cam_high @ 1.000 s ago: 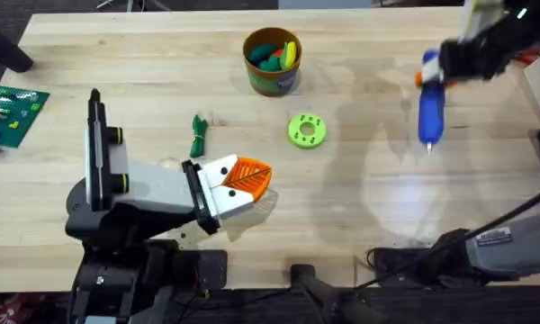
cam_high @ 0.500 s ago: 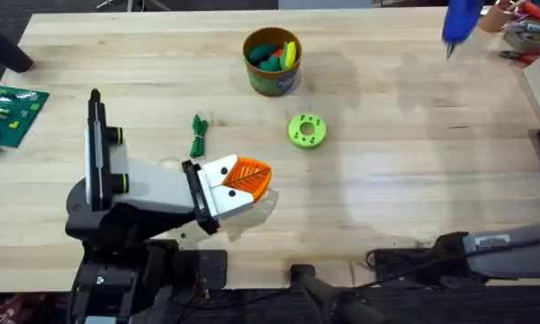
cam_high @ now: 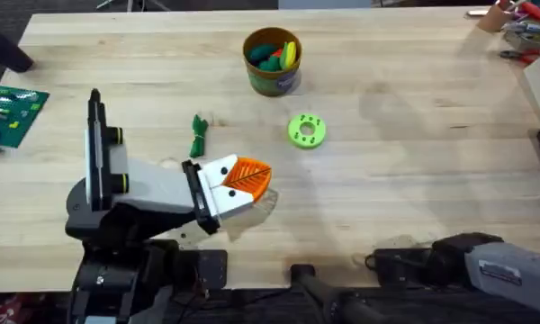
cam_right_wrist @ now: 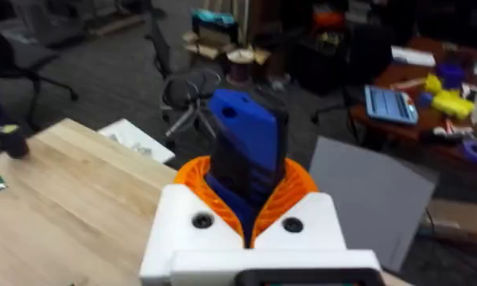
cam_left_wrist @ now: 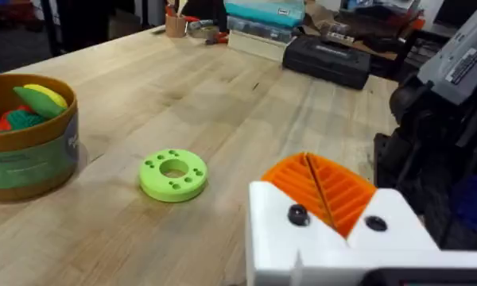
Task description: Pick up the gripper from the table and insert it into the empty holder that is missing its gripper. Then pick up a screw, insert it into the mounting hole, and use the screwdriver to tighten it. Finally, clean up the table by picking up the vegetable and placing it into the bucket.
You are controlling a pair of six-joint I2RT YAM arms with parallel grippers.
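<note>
R gripper (cam_right_wrist: 250,218) is clamped on the screwdriver (cam_right_wrist: 242,151), body upright between the orange pads, prob. lifted off the table (cam_high: 414,153) to keep the bit free. L gripper (cam_high: 249,180) rests low w/ pads pressed together, nothing in them. Veg (cam_high: 198,135) lies just beyond and to its side; disc (cam_high: 306,130) ahead; bucket (cam_high: 272,61) further out, toys already inside, so cleanup looks pending.

Blue screwdriver (cam_right_wrist: 242,155); dk green vegetable (cam_high: 198,136); orange-brown bucket (cam_high: 272,79), green band.
</note>
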